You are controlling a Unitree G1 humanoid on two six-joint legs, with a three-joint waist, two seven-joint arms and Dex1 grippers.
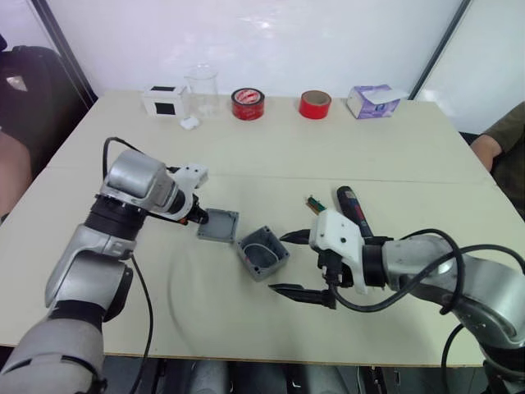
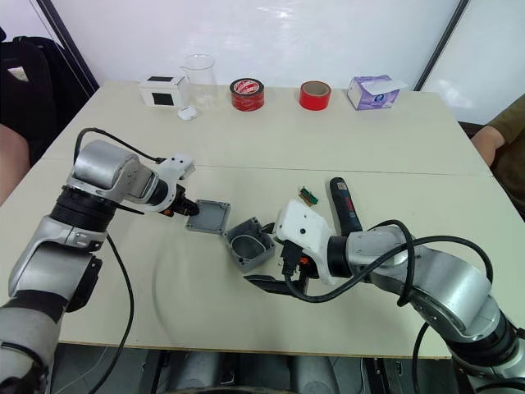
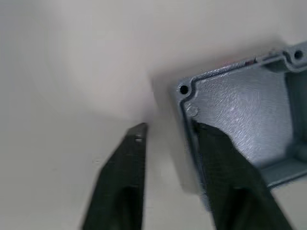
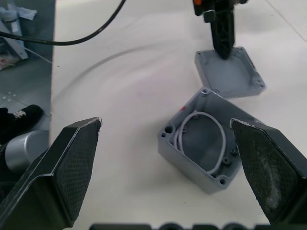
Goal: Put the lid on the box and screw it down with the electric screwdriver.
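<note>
Centrally, the left gripper (image 3: 168, 136) narrowly straddles the flat grey lid's (image 1: 218, 224) edge; the right gripper (image 1: 297, 264), wide open and empty, flanks the square grey box (image 1: 262, 253).

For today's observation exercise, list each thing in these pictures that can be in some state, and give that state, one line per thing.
box: open, lid off, white wire coiled inside, on the table.
lid: off the box, lying hollow side up beside it.
left gripper: fingers straddling the lid's edge, not closed on it.
right gripper: wide open, empty, beside the box.
electric screwdriver: lying on the table, not held.
glass beaker: upright, looks empty.
</note>
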